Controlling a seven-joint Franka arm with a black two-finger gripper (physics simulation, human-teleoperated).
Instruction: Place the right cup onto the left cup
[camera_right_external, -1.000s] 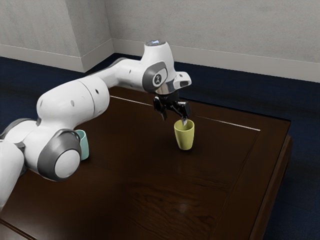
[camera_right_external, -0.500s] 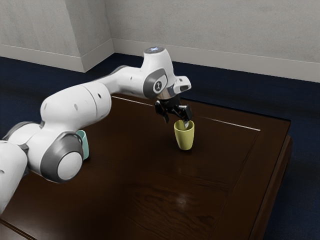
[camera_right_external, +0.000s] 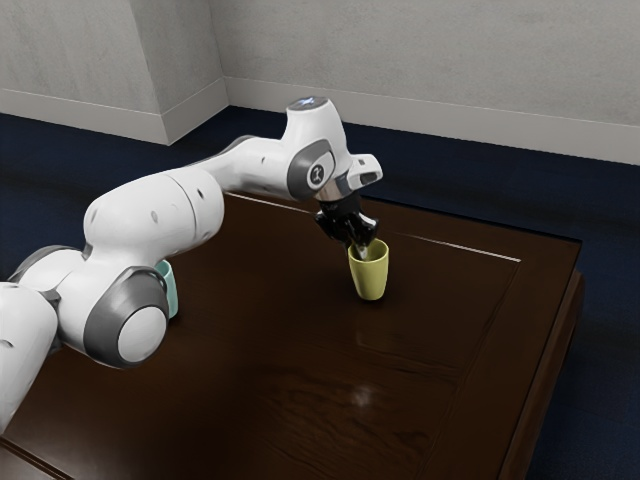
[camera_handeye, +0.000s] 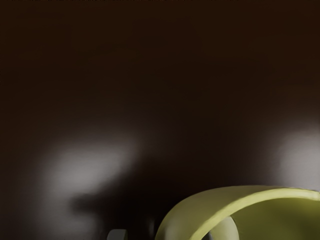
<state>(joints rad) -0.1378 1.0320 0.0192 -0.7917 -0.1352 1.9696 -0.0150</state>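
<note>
My gripper (camera_right_external: 355, 246) is at the left, far-side rim of the yellow cup (camera_right_external: 370, 277), which stands upright on the table. In the wrist view my gripper (camera_handeye: 170, 233) straddles the wall of the yellow cup (camera_handeye: 182, 220): one fingertip is outside, the other inside the mouth. A gap shows between the outer fingertip and the wall, so the fingers are partly closed but still open. The teal cup (camera_right_external: 171, 290) stands at the exterior view's left, largely hidden behind the arm.
The dark wooden table (camera_right_external: 290, 390) carries both cups. Its edge runs past the yellow cup toward the exterior view's right. The arm's elbow is in front of the teal cup, and a grey wall stands behind the table.
The fingers have drawn closer together around the yellow cup's wall, and my hand has come slightly lower. The arm's elbow has shifted a little toward the exterior view's right. The cups have not moved.
</note>
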